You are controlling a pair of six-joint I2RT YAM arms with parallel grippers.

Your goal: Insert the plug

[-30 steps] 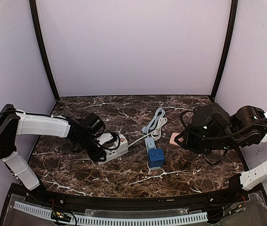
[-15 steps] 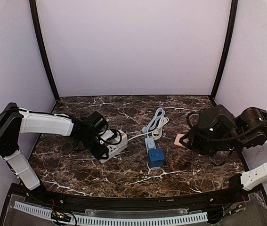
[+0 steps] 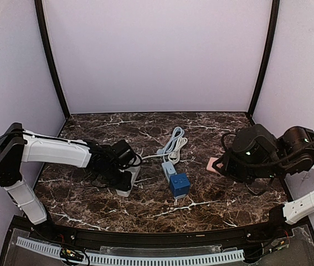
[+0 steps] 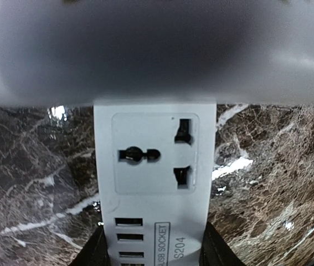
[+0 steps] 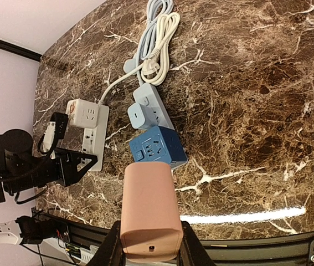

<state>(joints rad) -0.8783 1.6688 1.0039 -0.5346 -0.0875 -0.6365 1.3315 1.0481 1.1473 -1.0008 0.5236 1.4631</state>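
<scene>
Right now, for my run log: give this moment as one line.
left pincer: grips white power strip | right pincer: holds pink plug | stage: plug not yet inserted

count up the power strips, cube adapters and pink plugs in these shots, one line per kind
power strips: 2, a white strip and a pale blue strip
cube adapters: 2, a white cube and a blue cube
pink plug: 1
total: 5

Left arm [image 3: 57,149] stretched low toward centre, left hand [image 3: 122,176] clamped, right arm [image 3: 306,155] folded, right hand [image 3: 215,165] closed tight.
</scene>
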